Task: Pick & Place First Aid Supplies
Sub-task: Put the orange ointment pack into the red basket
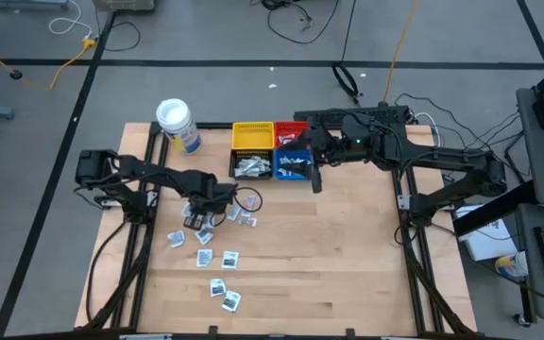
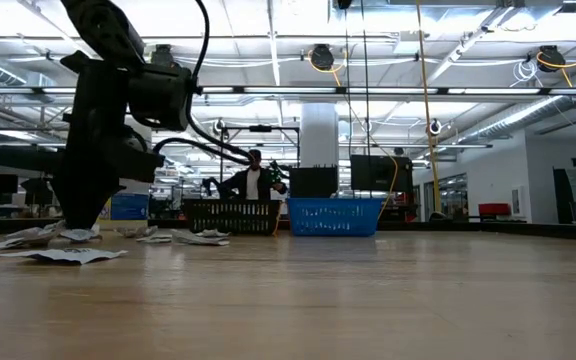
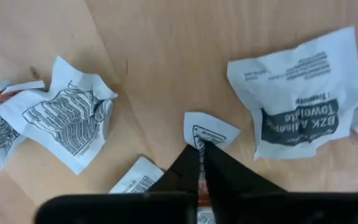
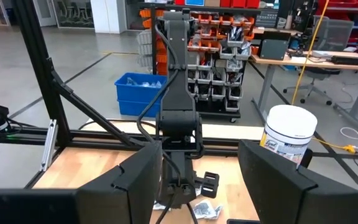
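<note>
The job looks partly done; the wooden desk (image 1: 348, 255) holds four small bins in a block far in front of the left hand (image 1: 196, 219); the black bin, the blue bin and the red bin already have white packets inside, while the yellow bin (image 1: 252, 137) looks bare, as far as I can see; about a dozen first aid supplies (image 1: 217, 260) still lie loose on the desk, all around and behind the left hand, so a lot is left to do.

The left hand is down at the desk with its two dark fingers (image 3: 219, 167) pressed together, pinching the corner of a small packet (image 3: 209, 130); a bigger towelette packet (image 3: 303, 93) lies just beside it on one side, and a crumpled packet (image 3: 67, 115) lies near on the other side; these sit close, so they could get bumped or dragged as the small one goes up.

The right hand (image 1: 315, 179) waits right by the blue bin, fingers partly open and holding nothing; it may crowd the way to the bins.

A white-lidded jar (image 1: 177, 124) stands well off beside the yellow bin, out of the way.
</note>
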